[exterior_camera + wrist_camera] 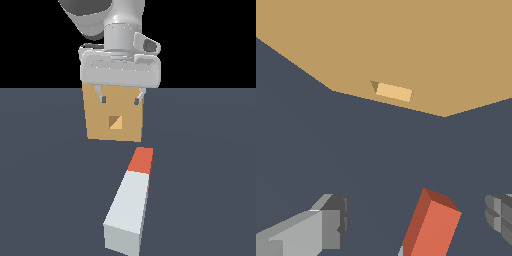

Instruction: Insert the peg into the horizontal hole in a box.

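The peg lies flat on the dark floor, its pale grey-white body toward the camera and its orange-red end pointing at the box. The tan-orange box stands behind it with the small square hole in the lower part of its face. My gripper hangs open and empty above the floor, in front of the box's upper face and apart from the peg. In the wrist view the peg's red end lies between the two fingertips, with the box and the hole beyond.
The dark grey-blue floor stretches around the peg and the box. Nothing else stands on it in view.
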Robot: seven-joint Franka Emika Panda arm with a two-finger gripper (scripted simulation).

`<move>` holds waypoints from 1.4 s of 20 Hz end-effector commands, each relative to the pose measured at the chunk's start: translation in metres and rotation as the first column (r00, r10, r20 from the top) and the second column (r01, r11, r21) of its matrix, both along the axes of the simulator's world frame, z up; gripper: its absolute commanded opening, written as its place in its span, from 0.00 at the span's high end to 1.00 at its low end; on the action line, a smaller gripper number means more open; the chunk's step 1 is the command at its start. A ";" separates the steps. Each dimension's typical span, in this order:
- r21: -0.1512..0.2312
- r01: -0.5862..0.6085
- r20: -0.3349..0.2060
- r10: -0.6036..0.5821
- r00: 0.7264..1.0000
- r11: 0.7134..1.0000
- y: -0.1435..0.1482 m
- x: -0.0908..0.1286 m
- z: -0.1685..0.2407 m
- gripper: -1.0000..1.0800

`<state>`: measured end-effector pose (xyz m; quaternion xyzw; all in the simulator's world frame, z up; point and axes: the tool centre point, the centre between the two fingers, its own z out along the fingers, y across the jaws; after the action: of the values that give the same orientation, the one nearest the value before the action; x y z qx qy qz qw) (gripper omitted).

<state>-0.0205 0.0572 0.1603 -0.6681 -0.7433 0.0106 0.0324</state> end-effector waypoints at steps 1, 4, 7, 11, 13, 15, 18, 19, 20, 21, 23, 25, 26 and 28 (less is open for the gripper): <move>0.000 0.000 0.000 0.000 1.000 1.000 0.000 0.000 0.000 0.04; -0.001 0.009 0.002 -0.009 1.000 1.000 -0.005 0.001 -0.003 0.04; -0.005 0.038 0.006 -0.038 0.999 0.999 -0.020 0.006 -0.010 0.04; -0.014 0.105 0.017 -0.105 0.994 0.994 -0.057 0.014 -0.027 0.04; -0.018 0.151 0.025 -0.150 0.988 0.988 -0.082 0.019 -0.038 0.04; -0.023 0.203 0.034 -0.202 0.979 0.979 -0.112 0.022 -0.051 0.04; -0.028 0.273 0.047 -0.271 0.961 0.962 -0.152 0.026 -0.068 0.04; -0.029 0.292 0.050 -0.290 0.956 0.956 -0.162 0.026 -0.073 0.04; -0.029 0.308 0.053 -0.307 0.950 0.951 -0.172 0.026 -0.077 0.04; -0.029 0.323 0.056 -0.321 0.945 0.946 -0.181 0.026 -0.080 0.04; -0.030 0.347 0.061 -0.345 0.937 0.937 -0.195 0.026 -0.086 0.04; -0.030 0.363 0.063 -0.360 0.931 0.931 -0.204 0.026 -0.089 0.04; -0.030 0.368 0.064 -0.365 0.929 0.929 -0.207 0.026 -0.091 0.04; -0.029 0.372 0.065 -0.369 0.927 0.928 -0.209 0.026 -0.091 0.04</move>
<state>0.0045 -0.1499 0.0696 -0.7958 -0.6055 0.0011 -0.0009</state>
